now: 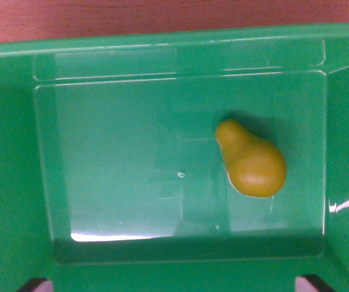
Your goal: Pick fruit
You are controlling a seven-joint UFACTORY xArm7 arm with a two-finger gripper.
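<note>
A yellow-green pear (251, 161) lies on its side on the floor of a green plastic bin (101, 67), right of the bin's middle, its narrow end pointing toward the upper left. I look straight down into the bin. Only the dark tips of my gripper (174, 285) show, at the bottom edge of the wrist view, one fingertip (33, 285) at the left and the other at the right. They stand far apart with nothing between them. The pear lies well above them in the picture, nearer the right tip.
The bin's sloping walls ring the floor on all sides, with the near wall (180, 274) just above my fingertips. A strip of reddish-brown wooden table (162, 15) shows beyond the far rim. Glare streaks lie on the bin floor.
</note>
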